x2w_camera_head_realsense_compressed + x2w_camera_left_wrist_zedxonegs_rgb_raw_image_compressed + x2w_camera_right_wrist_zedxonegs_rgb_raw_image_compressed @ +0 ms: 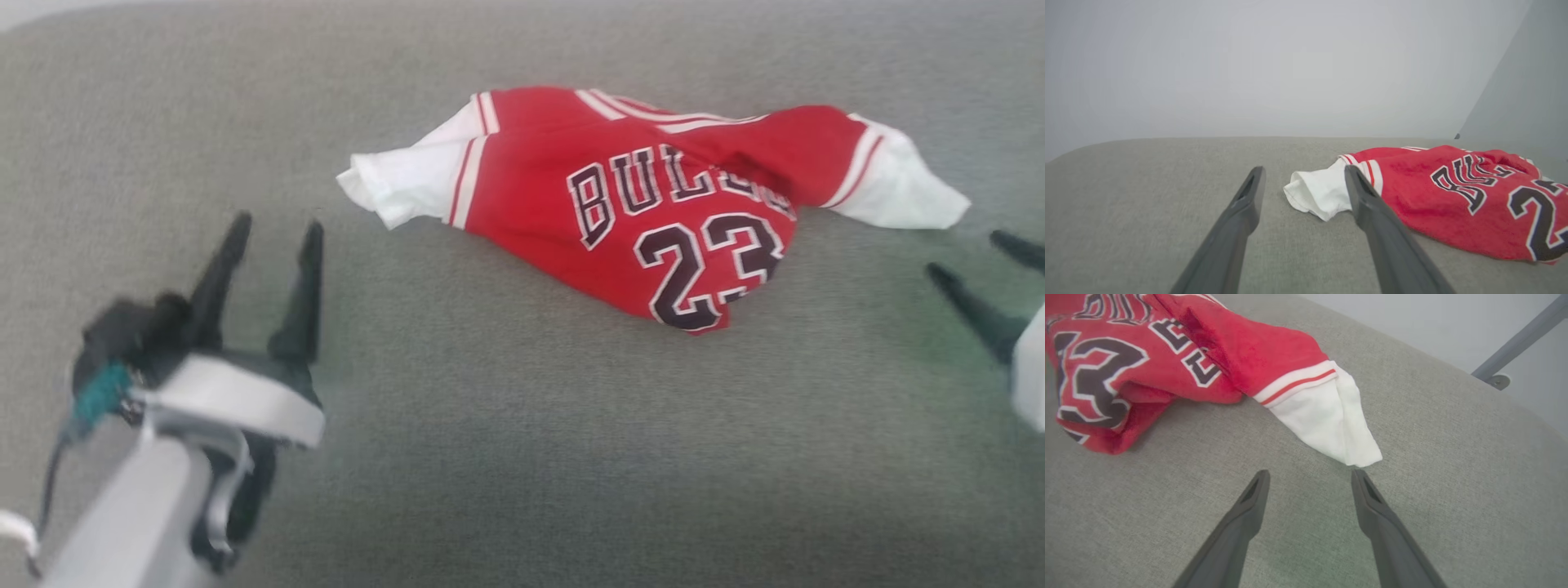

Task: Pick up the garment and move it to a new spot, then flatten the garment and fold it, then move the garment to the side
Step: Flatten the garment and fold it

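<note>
Plainly soft and limp, the garment (653,220) looked best pinched at a white sleeve (408,175); left gripper (277,222) and right gripper (967,253) jaws stood spread, empty.

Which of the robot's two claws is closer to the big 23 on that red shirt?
Right. The right gripper sits just beyond the garment's white sleeve on the side near the 23; the left gripper sits off the opposite sleeve, farther away.

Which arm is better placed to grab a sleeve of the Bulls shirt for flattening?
Right, probably. The right claw is open, with a white sleeve of the Bulls shirt just ahead of it. The left claw, also open, sits farther from the other sleeve.
</note>
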Motion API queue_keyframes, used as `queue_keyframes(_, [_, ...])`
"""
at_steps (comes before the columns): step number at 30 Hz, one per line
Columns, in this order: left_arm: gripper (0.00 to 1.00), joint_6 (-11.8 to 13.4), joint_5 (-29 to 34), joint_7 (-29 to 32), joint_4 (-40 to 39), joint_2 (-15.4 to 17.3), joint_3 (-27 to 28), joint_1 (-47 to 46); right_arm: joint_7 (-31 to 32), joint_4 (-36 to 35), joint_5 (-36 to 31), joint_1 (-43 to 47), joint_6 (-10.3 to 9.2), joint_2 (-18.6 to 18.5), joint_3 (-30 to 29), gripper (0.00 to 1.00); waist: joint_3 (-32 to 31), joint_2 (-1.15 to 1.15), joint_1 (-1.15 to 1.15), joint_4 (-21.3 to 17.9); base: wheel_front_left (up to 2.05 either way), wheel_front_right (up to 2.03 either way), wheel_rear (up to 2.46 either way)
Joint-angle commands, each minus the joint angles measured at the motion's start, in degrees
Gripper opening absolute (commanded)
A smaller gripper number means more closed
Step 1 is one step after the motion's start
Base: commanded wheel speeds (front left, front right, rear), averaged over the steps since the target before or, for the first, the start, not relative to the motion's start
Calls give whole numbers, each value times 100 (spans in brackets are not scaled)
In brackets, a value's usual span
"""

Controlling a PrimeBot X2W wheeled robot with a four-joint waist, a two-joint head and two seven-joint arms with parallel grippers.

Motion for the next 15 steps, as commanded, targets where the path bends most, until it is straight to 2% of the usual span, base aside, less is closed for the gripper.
queue_keyframes(1, [100,-57,156,-25,-96,-101,133,119,140,46,138,-150,-1,-105,46,100,138,0,0,128,0,0,0])
queue_keyframes(7, [100,-523,785,-26,-384,-737,830,686,900,376,776,-1027,-1,-725,557,100,476,0,0,339,0,0,0])
queue_keyframes(15, [100,-1071,1245,-26,-409,-1224,1387,633,1358,959,998,-1897,-2,-993,1390,100,829,0,0,510,0,0,0])
